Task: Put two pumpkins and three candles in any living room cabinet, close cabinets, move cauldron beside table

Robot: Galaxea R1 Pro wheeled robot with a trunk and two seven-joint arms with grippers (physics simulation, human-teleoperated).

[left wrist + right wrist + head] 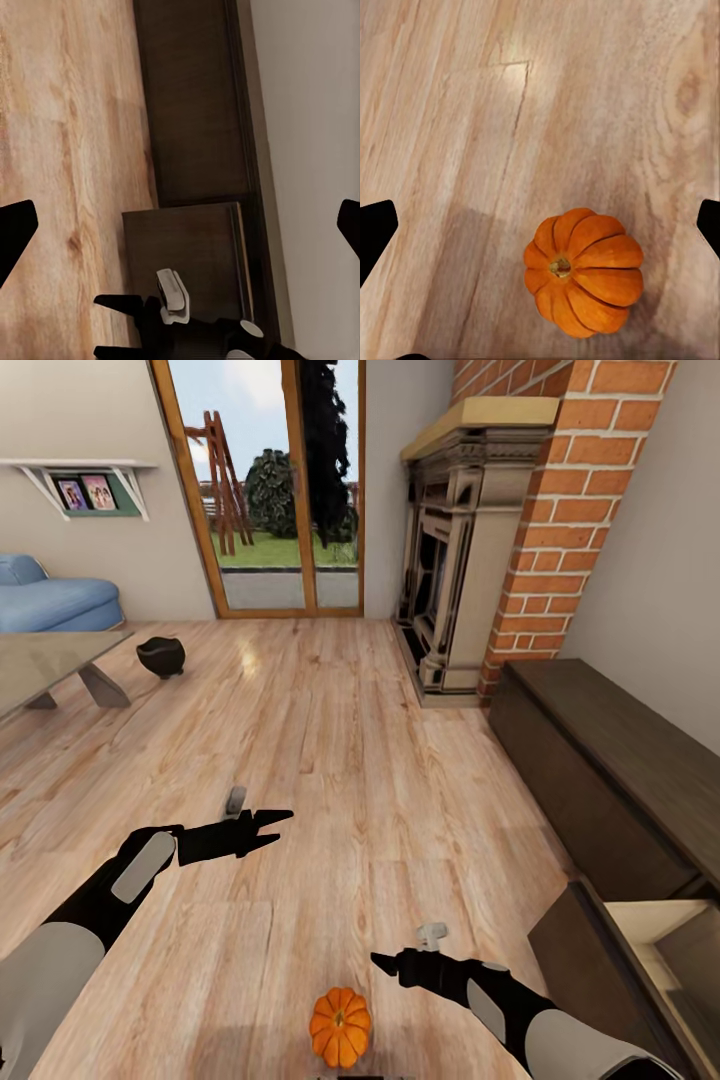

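1. Right gripper (385,963): jaws apart, empty, hovering just beside the pumpkin (340,1025), which sits on the wood floor (330,760) close in front of the robot. In the right wrist view the pumpkin (583,271) lies off-centre between the fingertips (376,225).
2. Left gripper (280,822): jaws apart, empty, held over bare floor, well apart from the pumpkin.
3. Risk: closing from this offset likely lands one finger on a rib edge. The pumpkin is round, ribbed and glossy, so it could squirt sideways or roll on the smooth planks. Centre first.
4. Risk: pinching the short stem alone looks like a weak grip.
5. Risk: the cabinet (610,780) has one compartment standing open on the robot's right (660,940); swinging the right arm across could clip its edge.
6. Cabinet: dark-brown wood, flat top, plain handleless fronts. Interior pale.
7. Cauldron (161,656): round, black, matte, on the floor just beside the glass-topped table (50,660) with slanted grey legs. Probably already satisfies that step.
8. Candles: can't spot any.
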